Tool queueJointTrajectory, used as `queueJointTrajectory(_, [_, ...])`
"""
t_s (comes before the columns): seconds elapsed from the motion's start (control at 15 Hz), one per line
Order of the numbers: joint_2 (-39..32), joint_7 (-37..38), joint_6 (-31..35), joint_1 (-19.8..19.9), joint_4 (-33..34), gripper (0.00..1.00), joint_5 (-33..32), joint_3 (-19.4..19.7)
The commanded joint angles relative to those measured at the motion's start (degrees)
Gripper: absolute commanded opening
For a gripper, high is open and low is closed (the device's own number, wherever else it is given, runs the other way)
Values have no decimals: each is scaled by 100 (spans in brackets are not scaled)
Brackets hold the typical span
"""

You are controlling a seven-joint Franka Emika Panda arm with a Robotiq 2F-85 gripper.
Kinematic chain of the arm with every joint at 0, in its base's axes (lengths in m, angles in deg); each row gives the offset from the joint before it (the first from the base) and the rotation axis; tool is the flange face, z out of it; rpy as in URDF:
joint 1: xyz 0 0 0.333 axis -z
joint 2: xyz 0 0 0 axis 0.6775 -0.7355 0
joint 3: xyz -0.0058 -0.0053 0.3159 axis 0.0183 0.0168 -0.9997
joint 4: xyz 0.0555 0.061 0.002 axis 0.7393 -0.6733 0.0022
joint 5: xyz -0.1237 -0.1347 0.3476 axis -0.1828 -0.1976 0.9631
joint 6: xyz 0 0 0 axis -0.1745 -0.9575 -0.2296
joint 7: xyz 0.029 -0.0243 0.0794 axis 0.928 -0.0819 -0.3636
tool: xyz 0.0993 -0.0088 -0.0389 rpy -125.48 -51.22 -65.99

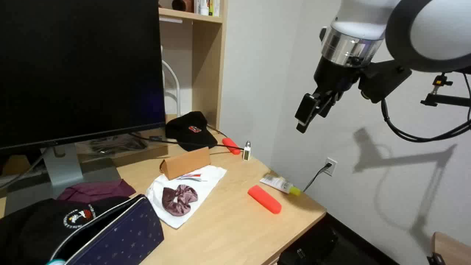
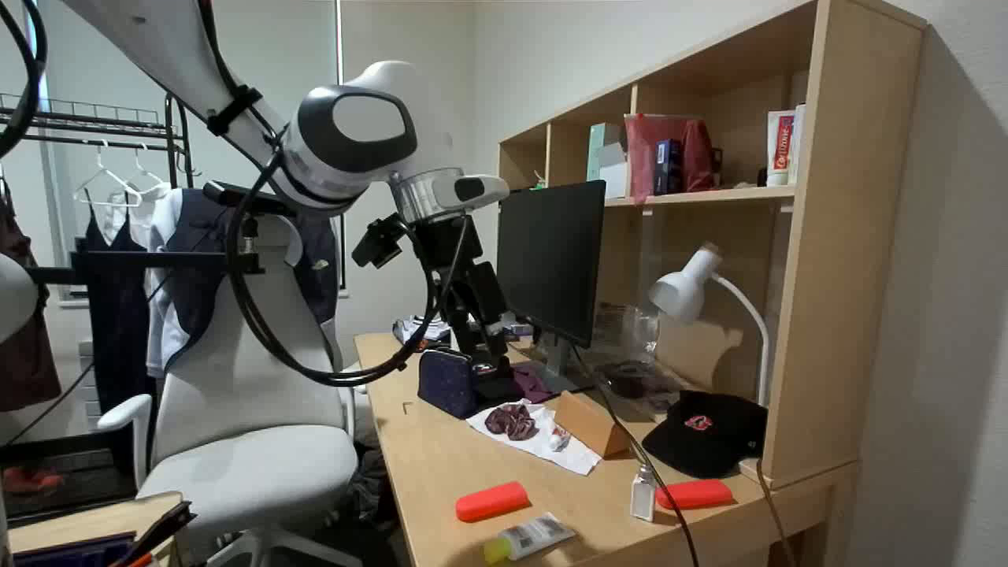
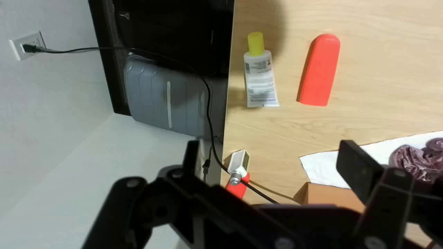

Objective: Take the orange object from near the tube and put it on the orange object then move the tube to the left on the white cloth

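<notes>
A red-orange flat object [image 1: 265,199] lies on the desk beside the white tube with a yellow cap [image 1: 278,183]; both also show in an exterior view, the object [image 2: 492,502] and the tube [image 2: 543,535]. In the wrist view the object [image 3: 320,71] and the tube [image 3: 260,77] lie apart. Another red-orange object [image 2: 698,494] lies farther back near the black cap. The white cloth [image 1: 213,178] bears a mauve scrunchie [image 1: 179,200] and part of an orange-tan triangular case [image 1: 187,163]. My gripper [image 3: 271,162] is open and empty, high above the desk [image 1: 309,119].
A small white bottle [image 2: 642,494] stands by the rear red-orange object, with a black cable [image 2: 669,504] running past. A monitor [image 1: 81,73], black cap [image 2: 705,433] and dark blue pouch [image 1: 125,235] are on the desk. The desk edge [image 3: 226,114] runs close to the tube.
</notes>
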Motion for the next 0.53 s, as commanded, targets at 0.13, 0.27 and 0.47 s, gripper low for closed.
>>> queueJointTrajectory(0.13, [-164,26,46,-135,96,100,39,100])
queueJointTrajectory(0.27, [-410,119,63,-174,212,100,86,90])
queueJointTrajectory(0.47, [-926,303,197,-253,386,100,189,89])
